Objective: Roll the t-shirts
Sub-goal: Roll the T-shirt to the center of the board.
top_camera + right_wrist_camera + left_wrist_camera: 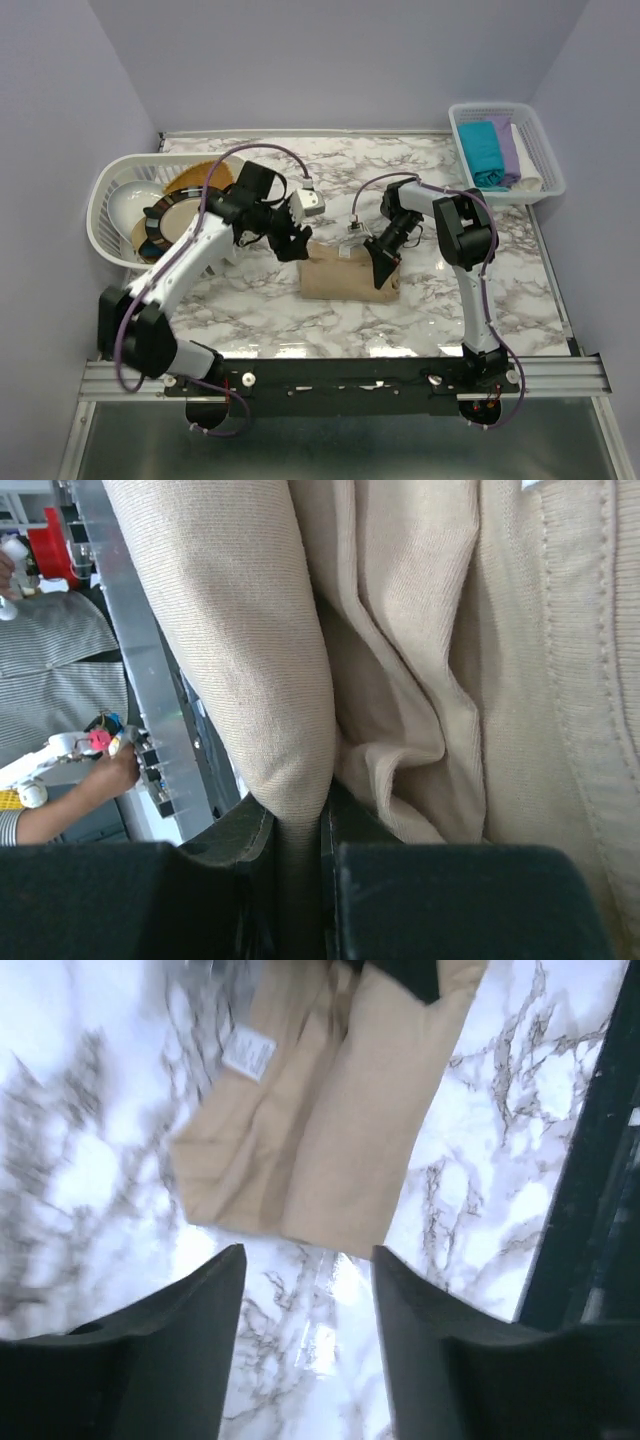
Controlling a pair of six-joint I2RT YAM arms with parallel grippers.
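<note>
Bases of both arms stand on an aluminium rail [340,368] at the near edge of the marble table [300,325]. In the table's middle lies the folded beige t-shirt [335,278], a white label [248,1052] on it. The right gripper [383,268] is clamped narrowly on a fold at the shirt's right side. The left gripper [292,243] hovers at the shirt's far left corner, jaws parted, nothing between them. Farther left, an oval white basket [100,215] holds dishes. In the far right corner a rectangular basket [535,140] holds a teal t-shirt [483,150] and a lilac t-shirt [508,148].
</note>
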